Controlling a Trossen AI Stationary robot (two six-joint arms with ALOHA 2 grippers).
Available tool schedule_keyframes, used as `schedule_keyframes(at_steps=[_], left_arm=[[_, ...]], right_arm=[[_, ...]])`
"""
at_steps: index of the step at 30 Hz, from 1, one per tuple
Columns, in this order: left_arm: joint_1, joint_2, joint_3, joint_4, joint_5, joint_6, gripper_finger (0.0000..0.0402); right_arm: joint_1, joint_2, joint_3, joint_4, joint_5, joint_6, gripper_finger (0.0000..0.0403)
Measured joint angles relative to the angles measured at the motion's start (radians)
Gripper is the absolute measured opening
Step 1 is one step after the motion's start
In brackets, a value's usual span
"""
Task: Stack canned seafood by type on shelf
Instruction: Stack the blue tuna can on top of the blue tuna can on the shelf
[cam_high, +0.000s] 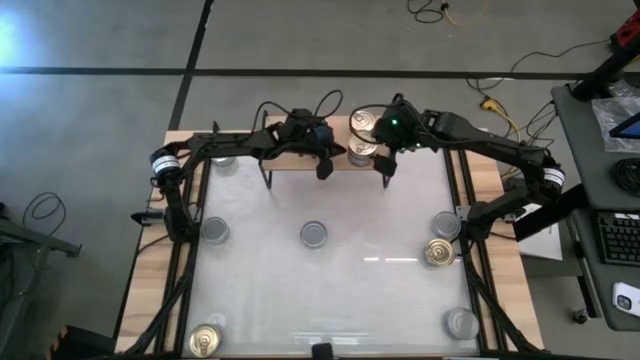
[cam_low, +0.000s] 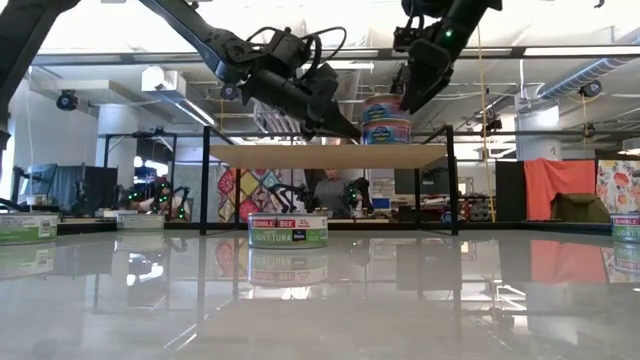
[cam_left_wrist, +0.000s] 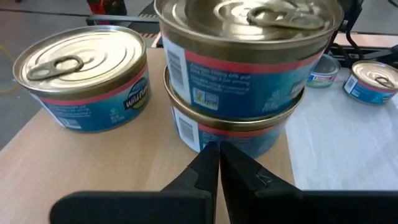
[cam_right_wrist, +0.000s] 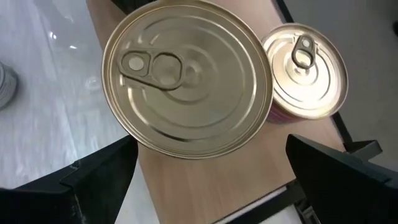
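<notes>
Three gold-topped round tins (cam_left_wrist: 249, 81) sit on the light wood shelf (cam_left_wrist: 93, 162); seven remain scattered lower down. Left gripper (cam_left_wrist: 217, 163) clenched empty, right gripper (cam_right_wrist: 205, 174) spread wide.

Shiny gold metal tops crown the stacked tins (cam_left_wrist: 245, 68), glossy paper labels around them; the shelf (cam_left_wrist: 112, 165) is matt light wood.

Grey floor (cam_high: 300, 35), cables (cam_high: 440, 10), orange cloth (cam_low: 555, 180) behind.

Closed left end effector (cam_left_wrist: 217, 163), two stacked tins (cam_left_wrist: 239, 68), single tin (cam_left_wrist: 84, 78) beside, shelf (cam_left_wrist: 112, 168)
</notes>
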Motion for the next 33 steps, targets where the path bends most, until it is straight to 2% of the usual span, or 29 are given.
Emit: schedule_keyframes(at_steps=[9,18,33], left_arm=[[-0.001,0.003,0.000,0.006,0.000,-0.008,0.0000],[-0.001,0.003,0.000,0.011,0.000,-0.021,0.0000],[-0.006,-0.001,-0.001,0.016,0.000,-0.028,0.0000]], right_arm=[[0.000,-0.001,-0.020,0.022,0.001,0.009,0.0400],[0.000,-0.033,0.020,-0.068,0.002,0.014,0.0400],[0.000,-0.072,0.021,-0.023,0.001,0.049,0.0400]])
